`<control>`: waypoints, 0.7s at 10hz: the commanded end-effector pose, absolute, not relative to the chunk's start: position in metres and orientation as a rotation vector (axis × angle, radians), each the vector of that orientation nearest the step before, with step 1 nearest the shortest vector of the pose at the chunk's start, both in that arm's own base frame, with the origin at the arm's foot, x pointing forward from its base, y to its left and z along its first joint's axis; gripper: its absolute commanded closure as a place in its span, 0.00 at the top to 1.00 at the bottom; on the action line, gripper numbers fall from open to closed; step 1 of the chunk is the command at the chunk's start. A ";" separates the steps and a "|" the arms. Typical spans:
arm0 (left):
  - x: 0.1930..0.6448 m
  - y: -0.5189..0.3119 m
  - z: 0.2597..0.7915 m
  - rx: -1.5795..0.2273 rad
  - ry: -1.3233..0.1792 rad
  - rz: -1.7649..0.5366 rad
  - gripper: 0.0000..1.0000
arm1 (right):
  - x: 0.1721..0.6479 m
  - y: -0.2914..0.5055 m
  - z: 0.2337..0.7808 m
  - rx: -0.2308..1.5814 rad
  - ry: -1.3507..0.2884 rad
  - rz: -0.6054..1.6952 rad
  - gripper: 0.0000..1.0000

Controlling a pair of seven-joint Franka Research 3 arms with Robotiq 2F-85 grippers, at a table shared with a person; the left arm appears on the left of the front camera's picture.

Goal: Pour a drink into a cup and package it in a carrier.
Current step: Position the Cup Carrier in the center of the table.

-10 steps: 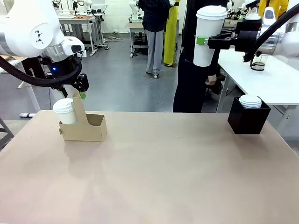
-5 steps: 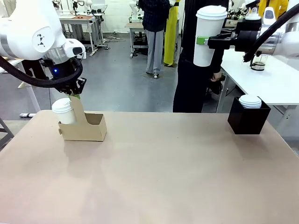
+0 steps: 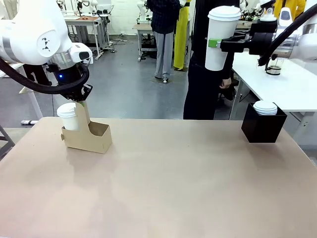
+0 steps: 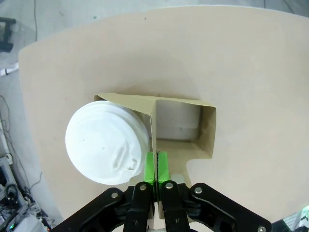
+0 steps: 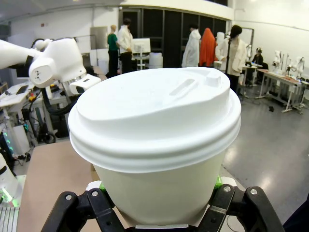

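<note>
- While the brown cardboard cup carrier [image 3: 94, 141] stands at the left of the beige table [image 3: 173, 188], one lidded white paper cup [image 3: 68, 118] sits in its left hole.
- The left gripper [image 3: 80, 99] is clamped on the carrier's upright handle tab [image 3: 84, 114].
- The right gripper [image 3: 214, 43] grips a second lidded white cup [image 3: 221, 34] upright, high and well apart to the right; the free hole [image 3: 99, 130] lies on that side.

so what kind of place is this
Probably a robotics lab: the left gripper pinches a cardboard carrier on a table, with workbenches and people on the open floor behind.
</note>
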State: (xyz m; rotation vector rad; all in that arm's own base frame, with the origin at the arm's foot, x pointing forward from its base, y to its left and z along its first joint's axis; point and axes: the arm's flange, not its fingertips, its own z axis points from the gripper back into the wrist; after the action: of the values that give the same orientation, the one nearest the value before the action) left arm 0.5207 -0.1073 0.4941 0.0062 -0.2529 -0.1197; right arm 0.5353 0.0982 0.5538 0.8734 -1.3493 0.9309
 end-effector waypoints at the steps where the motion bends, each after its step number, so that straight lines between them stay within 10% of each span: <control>1: 0.521 -0.106 0.494 0.002 -0.257 -0.116 0.00 | 0.533 0.099 0.556 0.864 -1.364 0.947 0.80; 7: 0.449 -0.173 0.579 0.016 -0.353 -0.138 0.02 | 0.533 0.099 0.556 0.864 -1.364 0.947 0.80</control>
State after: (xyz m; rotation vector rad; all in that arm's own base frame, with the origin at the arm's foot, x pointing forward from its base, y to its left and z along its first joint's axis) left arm 0.4660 -0.1519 0.5738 0.0010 -0.3536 -0.1662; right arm 0.5354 0.0982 0.5540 0.8731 -1.3497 0.9311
